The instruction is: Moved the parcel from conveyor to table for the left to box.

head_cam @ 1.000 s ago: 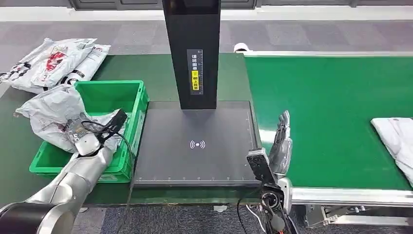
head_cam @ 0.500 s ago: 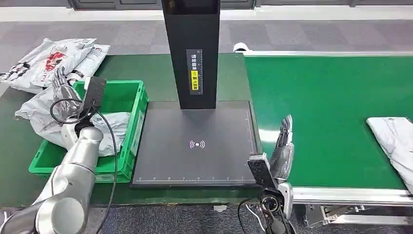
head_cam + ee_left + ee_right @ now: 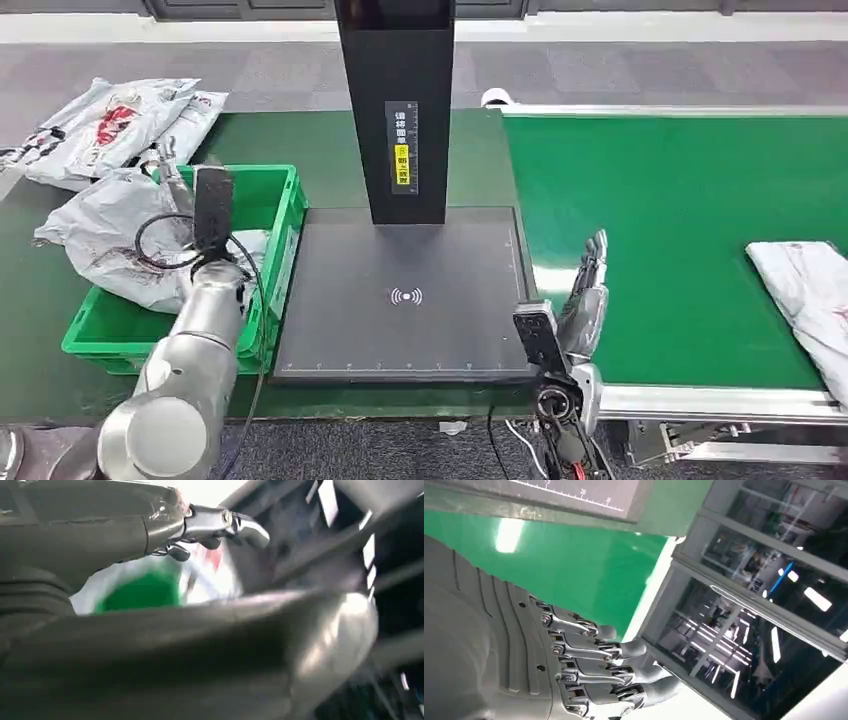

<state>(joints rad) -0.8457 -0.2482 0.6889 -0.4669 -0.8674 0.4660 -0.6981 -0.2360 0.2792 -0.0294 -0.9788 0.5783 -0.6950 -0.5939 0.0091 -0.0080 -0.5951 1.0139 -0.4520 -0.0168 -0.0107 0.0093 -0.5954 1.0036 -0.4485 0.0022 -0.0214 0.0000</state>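
- Left hand (image 3: 168, 165) raised over green crate (image 3: 268, 190), fingers spread, empty.
- Right hand (image 3: 585, 300) flat, fingers apart, beside scanner pad (image 3: 400, 300).
- Parcel (image 3: 805, 285) on conveyor (image 3: 680, 200).

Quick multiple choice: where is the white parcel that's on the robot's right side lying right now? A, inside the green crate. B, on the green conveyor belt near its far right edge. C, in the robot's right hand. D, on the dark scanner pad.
B: the white parcel lies on the green conveyor belt at the picture's right edge, while the right hand hangs bare beside the scanner pad.
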